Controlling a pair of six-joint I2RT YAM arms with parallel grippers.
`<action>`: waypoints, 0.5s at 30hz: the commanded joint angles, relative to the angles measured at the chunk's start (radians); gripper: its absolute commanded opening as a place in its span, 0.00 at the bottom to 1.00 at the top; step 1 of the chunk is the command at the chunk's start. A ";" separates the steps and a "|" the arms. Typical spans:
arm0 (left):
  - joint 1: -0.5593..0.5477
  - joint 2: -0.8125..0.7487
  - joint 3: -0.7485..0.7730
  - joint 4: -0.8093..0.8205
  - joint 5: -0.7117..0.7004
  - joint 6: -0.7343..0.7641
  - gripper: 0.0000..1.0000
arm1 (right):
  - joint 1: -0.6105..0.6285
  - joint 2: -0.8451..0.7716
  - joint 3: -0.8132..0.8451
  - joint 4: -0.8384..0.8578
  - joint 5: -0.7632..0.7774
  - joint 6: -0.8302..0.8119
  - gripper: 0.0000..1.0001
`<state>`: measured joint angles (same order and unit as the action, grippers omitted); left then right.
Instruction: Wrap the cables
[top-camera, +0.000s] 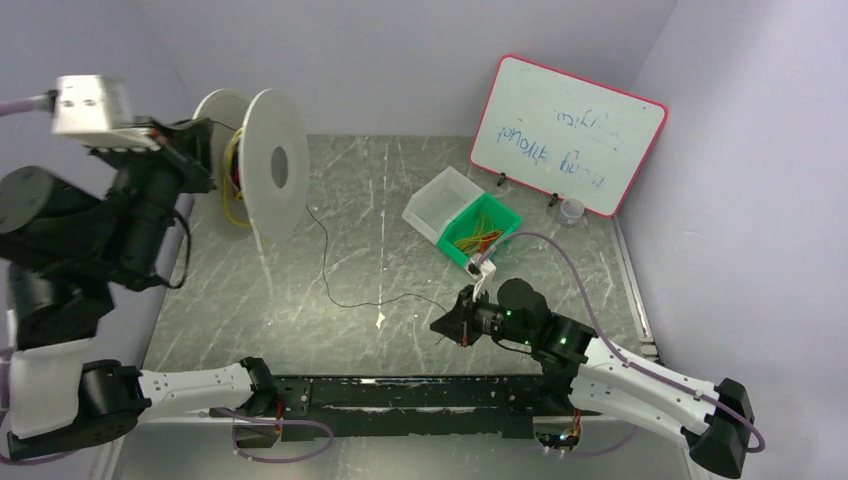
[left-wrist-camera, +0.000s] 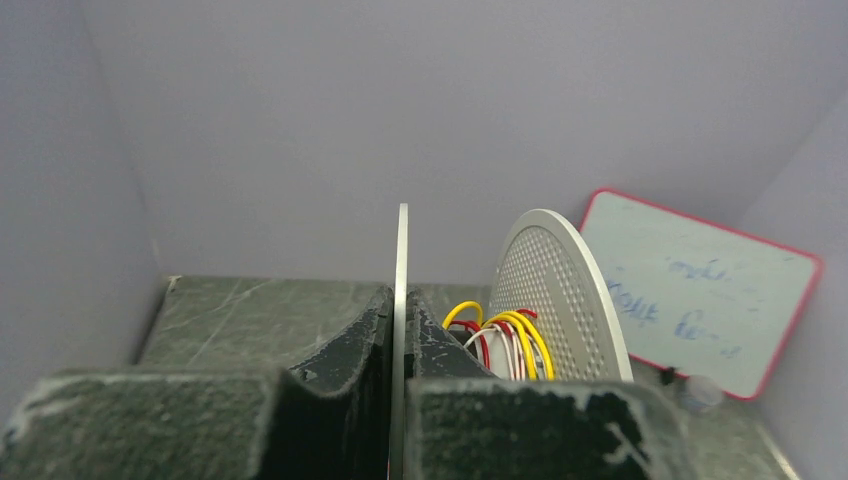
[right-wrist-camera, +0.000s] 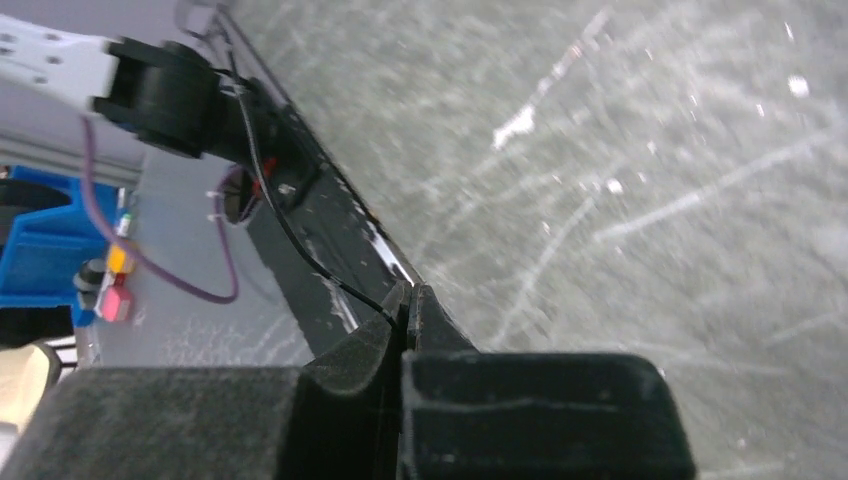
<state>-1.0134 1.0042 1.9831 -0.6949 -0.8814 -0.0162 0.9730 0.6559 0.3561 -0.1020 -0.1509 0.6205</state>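
The left gripper (left-wrist-camera: 401, 302) is fully closed, clamping the thin rim of the near flange (left-wrist-camera: 402, 250) of the white spool (top-camera: 270, 165), held at upper left. Wound cables (left-wrist-camera: 510, 335), yellow, red and white, sit on the hub. The right gripper (right-wrist-camera: 408, 300) is fully closed, pinching the black cable (top-camera: 324, 260), which trails from the spool across the counter (top-camera: 380, 200). Loose cables (top-camera: 478, 238) lie in the green bin (top-camera: 505, 225) at centre right.

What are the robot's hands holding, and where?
The left gripper pinches a spool disc at its rim; the right gripper pinches the black cable near its loose end.
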 joint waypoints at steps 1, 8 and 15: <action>-0.008 0.051 -0.066 0.182 -0.108 0.105 0.07 | 0.006 0.012 0.117 -0.061 -0.120 -0.139 0.00; -0.007 0.134 -0.207 0.489 -0.248 0.393 0.07 | 0.008 -0.017 0.237 -0.141 -0.198 -0.195 0.00; 0.075 0.201 -0.307 0.626 -0.232 0.471 0.07 | 0.007 0.014 0.427 -0.255 -0.252 -0.275 0.00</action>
<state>-0.9993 1.1927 1.6501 -0.2031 -1.1038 0.4282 0.9752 0.6601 0.6777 -0.2882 -0.3367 0.4171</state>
